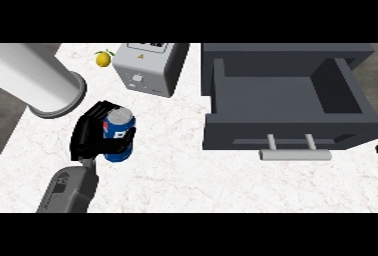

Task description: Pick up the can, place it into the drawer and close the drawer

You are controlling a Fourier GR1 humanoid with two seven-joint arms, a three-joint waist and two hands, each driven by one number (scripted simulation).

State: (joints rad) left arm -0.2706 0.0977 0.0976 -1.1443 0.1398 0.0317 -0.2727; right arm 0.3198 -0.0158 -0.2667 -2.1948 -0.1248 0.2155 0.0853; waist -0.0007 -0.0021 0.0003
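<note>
Left hand [92, 134] seemingly grips can [119, 134]

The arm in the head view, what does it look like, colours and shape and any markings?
One arm shows, the robot's left. Its forearm is a grey, boxy casing with rounded edges and a lighter grey panel along its top. A narrower dark grey wrist joins it to the left hand, which is black throughout. Small dark markings show on the casing; no cables or sleeve can be made out.
</note>
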